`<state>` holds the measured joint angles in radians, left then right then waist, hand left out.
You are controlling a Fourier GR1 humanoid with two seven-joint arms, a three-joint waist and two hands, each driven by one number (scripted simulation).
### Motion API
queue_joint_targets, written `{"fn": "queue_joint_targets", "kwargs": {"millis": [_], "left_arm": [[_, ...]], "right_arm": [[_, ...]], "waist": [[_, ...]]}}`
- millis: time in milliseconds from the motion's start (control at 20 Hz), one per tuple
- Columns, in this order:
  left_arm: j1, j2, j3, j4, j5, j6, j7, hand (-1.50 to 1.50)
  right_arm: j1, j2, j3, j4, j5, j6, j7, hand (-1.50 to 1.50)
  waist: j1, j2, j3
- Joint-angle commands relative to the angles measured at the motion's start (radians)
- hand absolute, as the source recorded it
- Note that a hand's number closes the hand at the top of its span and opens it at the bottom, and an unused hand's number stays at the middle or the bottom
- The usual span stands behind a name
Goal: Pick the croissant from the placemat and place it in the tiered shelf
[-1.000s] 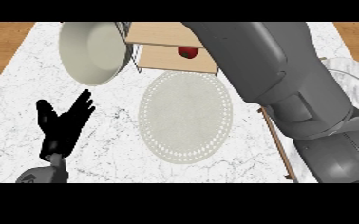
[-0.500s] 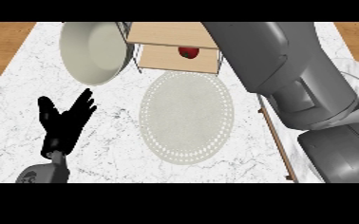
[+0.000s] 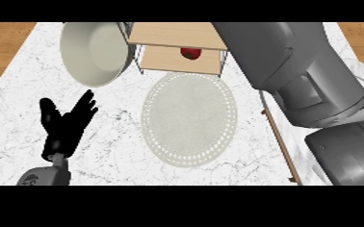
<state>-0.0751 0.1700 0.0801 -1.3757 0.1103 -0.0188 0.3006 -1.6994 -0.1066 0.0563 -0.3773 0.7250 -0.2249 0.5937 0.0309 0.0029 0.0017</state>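
Note:
The round pale placemat (image 3: 188, 118) lies at the counter's middle with nothing on it. No croissant shows anywhere. Behind it stands the wooden tiered shelf (image 3: 177, 34), and a small red thing (image 3: 189, 53) sits on its lower board. My right forearm (image 3: 284, 62) comes in from the lower right and runs up past the shelf's right side. Its hand is hidden. My left hand (image 3: 65, 127) rests open at the lower left, fingers up, holding nothing.
A large pale bowl (image 3: 96, 53) stands left of the shelf, almost against it. A thin wooden edge (image 3: 280, 142) runs along the counter at the right, partly under my right arm. The marble counter ends at wooden floor on the far left.
My right forearm has shifted to the right, uncovering more of the shelf's top board. The left hand has not moved.

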Motion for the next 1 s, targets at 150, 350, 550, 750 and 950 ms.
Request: {"fn": "queue_joint_targets", "kwargs": {"millis": [150,350,550,750,950], "left_arm": [[0.001,0.003,0.011,0.037,0.009,-0.017,-0.012,0.00],[0.057,-0.034,-0.042,-0.019,-0.028,0.004,-0.010,0.00],[0.029,-0.033,-0.029,0.021,-0.044,0.028,-0.008,0.00],[0.034,-0.011,-0.005,-0.006,-0.002,-0.011,0.001,0.00],[0.048,-0.027,-0.017,-0.008,-0.034,0.020,-0.020,0.00]], "right_arm": [[-0.003,0.031,-0.103,-0.012,-0.050,-0.202,0.082,-1.50],[0.023,0.003,-0.162,-0.021,-0.093,-0.273,-0.010,-1.50],[0.045,0.009,-0.238,-0.086,-0.174,-0.314,-0.050,-1.50],[0.009,0.019,-0.297,-0.108,-0.219,-0.391,-0.034,-1.50],[0.032,-0.017,-0.294,-0.148,-0.198,-0.463,-0.022,-1.50]], "waist": [[0.000,0.007,-0.003],[0.012,0.009,-0.002],[-0.005,0.006,-0.002],[-0.001,0.003,-0.002],[-0.020,-0.004,-0.002]]}}
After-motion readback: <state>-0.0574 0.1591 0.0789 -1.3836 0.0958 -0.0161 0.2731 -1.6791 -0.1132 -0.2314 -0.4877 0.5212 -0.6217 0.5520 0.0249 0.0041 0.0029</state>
